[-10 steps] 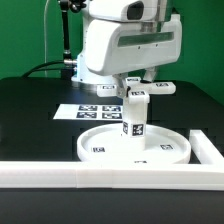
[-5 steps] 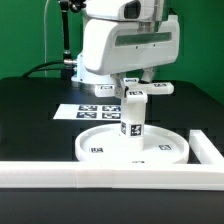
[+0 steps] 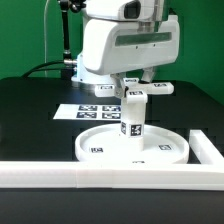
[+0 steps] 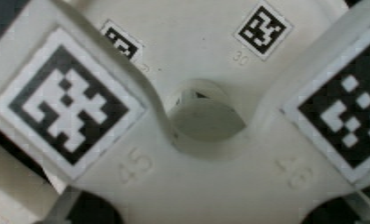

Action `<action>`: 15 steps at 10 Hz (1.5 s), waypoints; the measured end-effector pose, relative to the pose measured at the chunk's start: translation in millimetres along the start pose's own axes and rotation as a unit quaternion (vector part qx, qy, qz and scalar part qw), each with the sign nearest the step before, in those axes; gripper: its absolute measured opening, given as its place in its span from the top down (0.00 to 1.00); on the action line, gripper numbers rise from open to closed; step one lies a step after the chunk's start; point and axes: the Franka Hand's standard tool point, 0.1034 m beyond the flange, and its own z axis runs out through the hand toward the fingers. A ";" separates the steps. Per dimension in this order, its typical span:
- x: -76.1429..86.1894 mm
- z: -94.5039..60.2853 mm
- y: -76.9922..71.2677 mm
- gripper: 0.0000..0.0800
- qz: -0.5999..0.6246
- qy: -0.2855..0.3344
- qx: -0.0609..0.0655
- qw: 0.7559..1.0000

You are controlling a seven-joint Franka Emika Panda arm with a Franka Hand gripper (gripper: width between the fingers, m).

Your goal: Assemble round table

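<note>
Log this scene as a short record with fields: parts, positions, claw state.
disc: large rimmed white round plastic disc, flat on the black table
post: short thick white cylinder post, upright at the disc's centre
cross: small white cross-shaped piece, tagged, at the post's top; fills the wrist view
claw: claw above the post; open or shut cannot be told
marker board: marker board, flat behind the disc
bars: long white border bars, along the near edge and the exterior view's right
</note>
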 end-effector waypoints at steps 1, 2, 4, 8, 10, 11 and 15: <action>0.0 0.0 0.0 0.42 0.000 0.000 0.000 1.000; 0.0 0.0 0.0 0.42 0.004 0.000 0.000 1.000; -1.0 0.0 1.5 0.42 0.026 0.001 0.001 1.000; 1.9 0.8 3.3 0.42 0.250 0.033 0.016 0.968; 6.1 1.0 1.2 0.42 0.361 0.043 0.021 0.931; 9.0 0.9 -0.8 0.42 0.410 0.045 0.024 0.911; 18.2 3.4 -4.0 0.42 0.585 0.042 0.044 0.809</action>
